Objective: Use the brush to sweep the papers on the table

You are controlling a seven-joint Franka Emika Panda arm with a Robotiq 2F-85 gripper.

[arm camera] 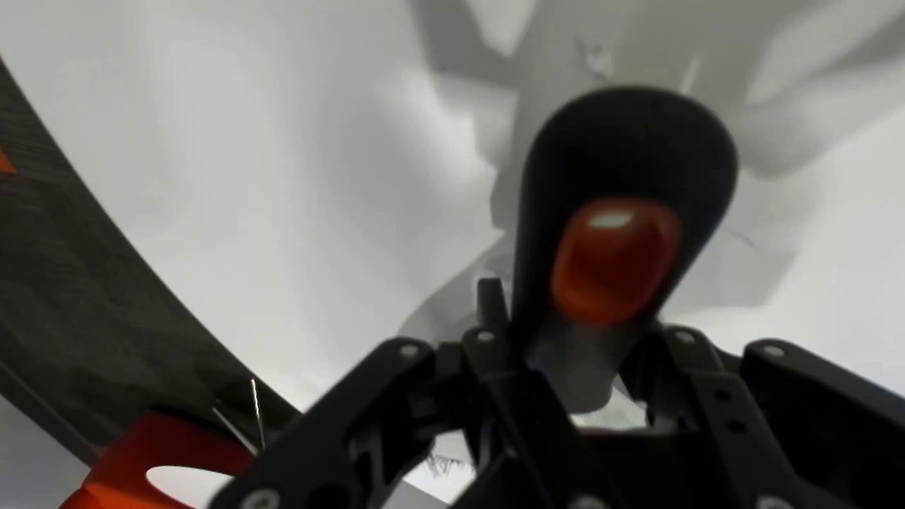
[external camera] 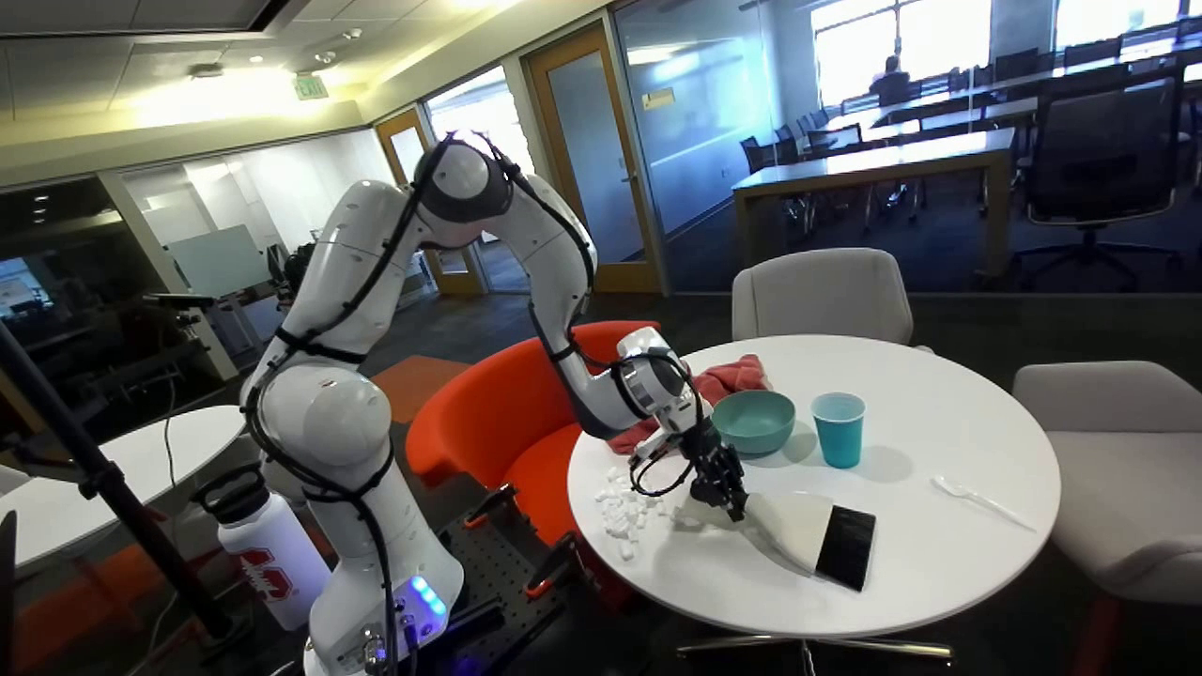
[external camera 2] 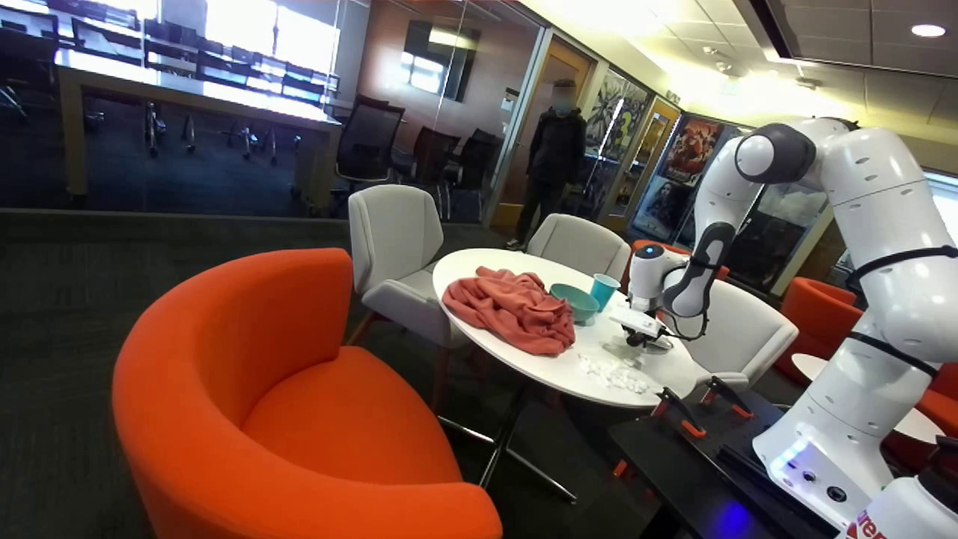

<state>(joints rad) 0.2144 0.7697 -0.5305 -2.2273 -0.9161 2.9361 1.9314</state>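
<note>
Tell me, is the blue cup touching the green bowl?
Apart. In an exterior view, a narrow strip of white table shows between the blue cup and the green bowl, so their sides don't meet.

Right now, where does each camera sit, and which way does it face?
In an exterior view: set back beside the arm, looking down across the table and brush; most of the arm shows.
In an exterior view: near an orange chair, looking down over the cloth; most of the arm shows.
Wrist view: on the arm, looking down at the table; of that arm only the jaws show, opening around the brush's handle.
Both exterior views share the bowl, cup, scraps and glass wall.
</note>
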